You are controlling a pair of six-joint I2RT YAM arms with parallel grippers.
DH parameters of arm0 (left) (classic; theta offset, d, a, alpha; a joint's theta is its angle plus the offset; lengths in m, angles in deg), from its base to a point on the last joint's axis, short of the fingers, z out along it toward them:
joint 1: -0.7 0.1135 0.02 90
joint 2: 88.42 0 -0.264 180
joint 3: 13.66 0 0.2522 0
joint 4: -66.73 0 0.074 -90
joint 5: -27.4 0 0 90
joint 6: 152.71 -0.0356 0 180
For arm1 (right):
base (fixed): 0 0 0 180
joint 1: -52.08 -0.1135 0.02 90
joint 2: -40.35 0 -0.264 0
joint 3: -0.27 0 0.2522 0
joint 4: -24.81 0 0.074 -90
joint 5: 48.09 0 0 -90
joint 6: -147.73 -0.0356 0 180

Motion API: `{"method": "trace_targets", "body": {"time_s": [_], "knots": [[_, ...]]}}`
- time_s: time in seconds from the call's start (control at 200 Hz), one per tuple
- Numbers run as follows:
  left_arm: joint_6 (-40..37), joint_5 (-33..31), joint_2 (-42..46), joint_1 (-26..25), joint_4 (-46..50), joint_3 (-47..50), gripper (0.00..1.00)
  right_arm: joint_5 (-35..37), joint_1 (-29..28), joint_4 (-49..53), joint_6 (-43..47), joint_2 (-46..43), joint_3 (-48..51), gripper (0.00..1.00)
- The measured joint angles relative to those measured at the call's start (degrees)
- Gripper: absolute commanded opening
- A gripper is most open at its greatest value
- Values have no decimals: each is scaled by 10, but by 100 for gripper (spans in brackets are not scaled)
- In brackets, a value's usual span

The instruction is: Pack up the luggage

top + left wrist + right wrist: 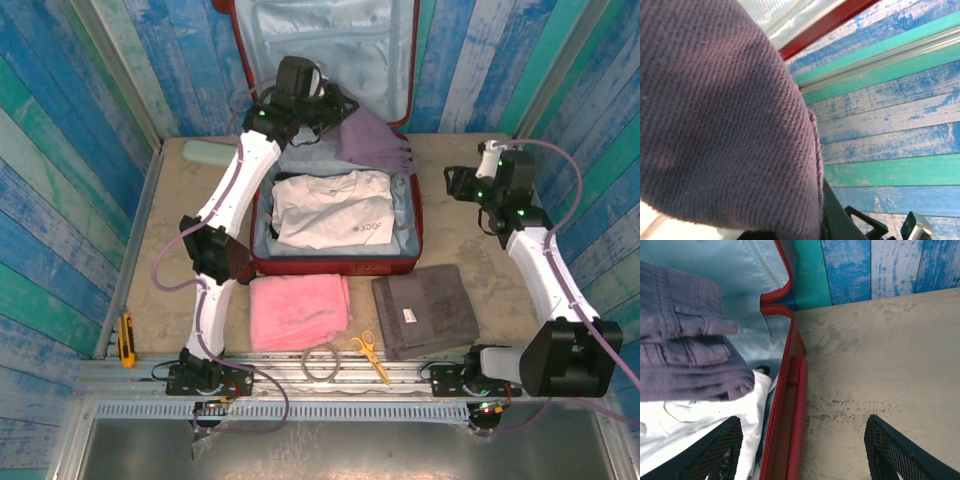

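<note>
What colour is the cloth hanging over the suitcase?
The cloth is muted purple, clearest in the top view.

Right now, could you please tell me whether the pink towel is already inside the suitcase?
No, the pink towel lies on the table, outside the luggage, beside its near wall.

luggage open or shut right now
Open: the luggage has its lid standing raised at the back, pale lining showing, and a folded white shirt lies in its base.

Purple twill cloth, possibly trousers, looms before blue plank wall.
</note>
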Motion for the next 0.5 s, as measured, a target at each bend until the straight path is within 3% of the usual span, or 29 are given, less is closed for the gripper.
{"method": "trace_targets", "body": {"time_s": [0.496], "knots": [[31, 113, -74, -16, -62, 0, 0, -4, 17, 10, 2, -32, 7, 67]]}}
